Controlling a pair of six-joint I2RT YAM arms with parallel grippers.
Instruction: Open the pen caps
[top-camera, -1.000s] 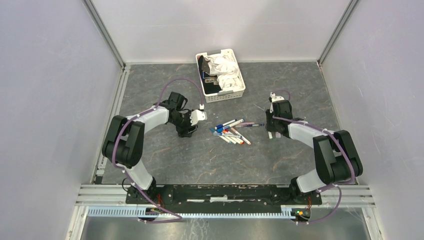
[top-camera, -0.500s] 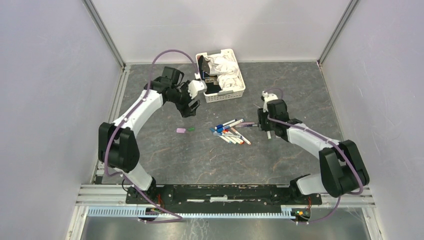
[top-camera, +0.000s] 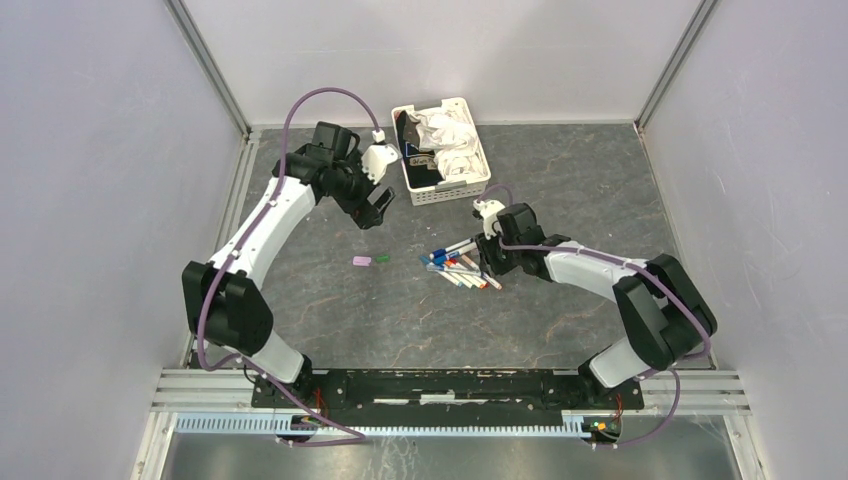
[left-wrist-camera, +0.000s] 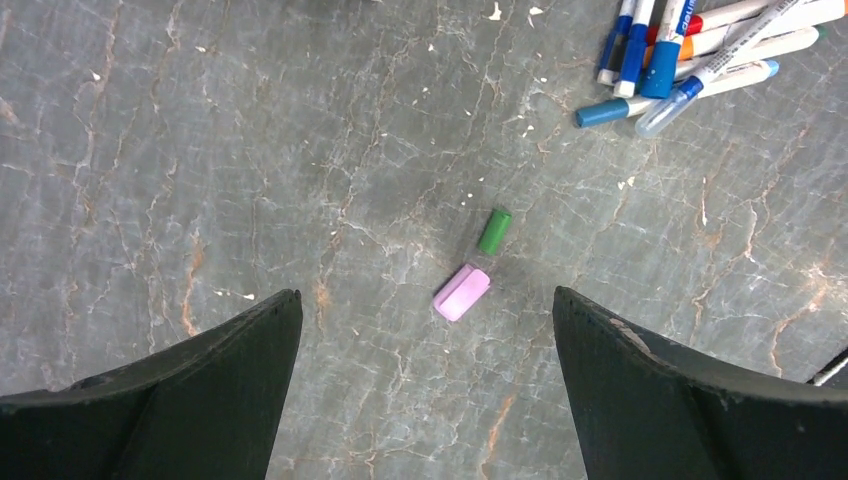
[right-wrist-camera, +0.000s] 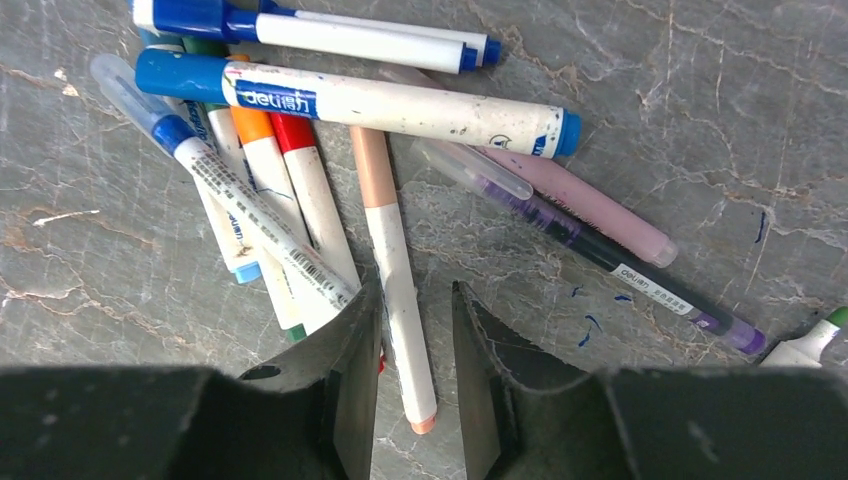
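Pink cap and green cap on grey marbled, rust-veined table; white-barrelled pens capped blue, orange, red, peach.

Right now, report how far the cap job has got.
Done: a pink cap and green cap lie loose, apart from the piled pens. In hand: the right gripper straddles a peach-capped pen; the left gripper hangs open, empty. Left: those pens look capped.

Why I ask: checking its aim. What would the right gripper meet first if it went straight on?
Probably the peach-capped pen lying between the right gripper's parted fingers; depth is unclear.
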